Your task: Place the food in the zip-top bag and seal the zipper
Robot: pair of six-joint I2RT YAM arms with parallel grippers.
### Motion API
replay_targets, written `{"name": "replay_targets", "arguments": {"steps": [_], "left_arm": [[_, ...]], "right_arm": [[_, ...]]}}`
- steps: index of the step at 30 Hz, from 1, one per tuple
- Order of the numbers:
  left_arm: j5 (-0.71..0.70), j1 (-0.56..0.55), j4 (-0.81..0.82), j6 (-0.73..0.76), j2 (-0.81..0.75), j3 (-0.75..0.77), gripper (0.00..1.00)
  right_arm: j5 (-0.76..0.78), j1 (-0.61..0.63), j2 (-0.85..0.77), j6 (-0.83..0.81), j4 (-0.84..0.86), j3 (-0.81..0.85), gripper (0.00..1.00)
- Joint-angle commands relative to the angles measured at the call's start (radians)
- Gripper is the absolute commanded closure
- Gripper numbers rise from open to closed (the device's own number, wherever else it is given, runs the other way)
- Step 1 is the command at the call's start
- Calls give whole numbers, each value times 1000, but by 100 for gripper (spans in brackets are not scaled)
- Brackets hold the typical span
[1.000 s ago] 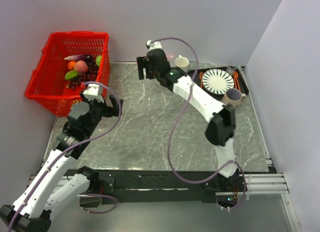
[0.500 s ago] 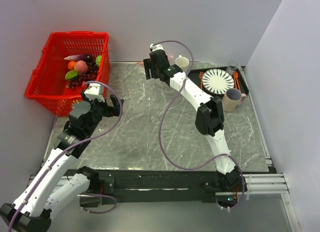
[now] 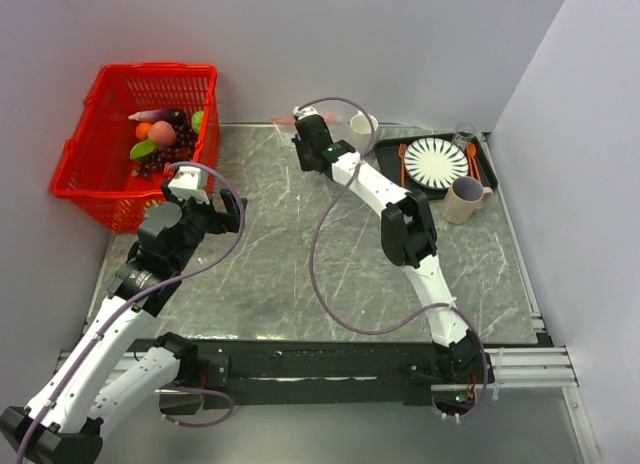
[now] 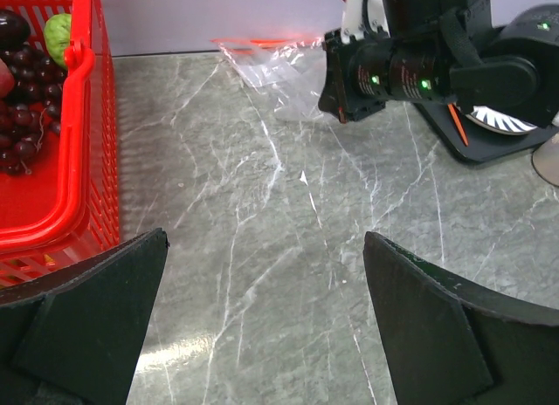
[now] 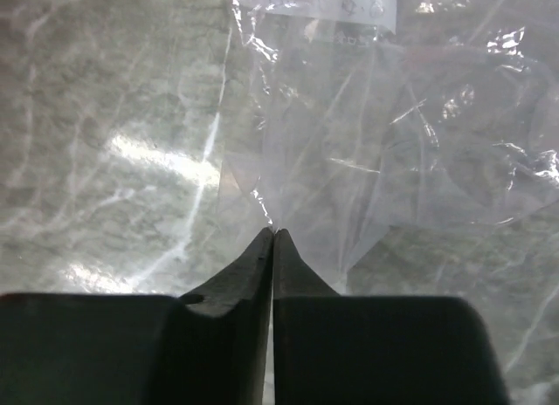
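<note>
Zip-top bag (image 5: pixel 349 143), one clear floppy plastic pouch, lies on the grey marble worktop (image 4: pixel 218 161); right claw (image 5: pixel 273 235) pinches its edge, left claw (image 4: pixel 264 236) gapes empty.

Basket (image 3: pixel 150 69) at desk's (image 3: pixel 300 264) far-left corner, food (image 3: pixel 160 134) in it. Zip-top bag (image 4: pixel 279 69) far edge, centre. Tray (image 3: pixel 388 162) far right, plate (image 3: pixel 436 162) on it; mug (image 3: pixel 464 196) at its near-right corner.

the right gripper (image 5: pixel 273 234) is seen with its dark fingers pressed together, tips set at a fold of the clear, crinkled zip-top bag (image 5: pixel 393 143), which is spread on the grey marbled table (image 5: pixel 105 117); whether film is pinched cannot be told.
</note>
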Motion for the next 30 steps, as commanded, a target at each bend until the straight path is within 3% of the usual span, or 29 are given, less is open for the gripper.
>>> {"name": "replay_targets", "arguments": {"steps": [1, 4, 14, 22, 30], "left_arm": [[2, 1, 3, 8, -7, 23, 1], [6, 1, -1, 4, -5, 26, 1], [8, 1, 6, 1, 4, 24, 1], [12, 2, 5, 0, 18, 26, 1], [5, 1, -1, -23, 36, 32, 1]], "right_arm": [[-9, 23, -156, 3, 113, -158, 100], [-27, 43, -349, 20, 202, -411, 100], [-219, 115, -736, 21, 172, -864, 100], [-174, 161, -1063, 96, 176, -1221, 97], [-20, 128, -1290, 156, 85, -1326, 29]]}}
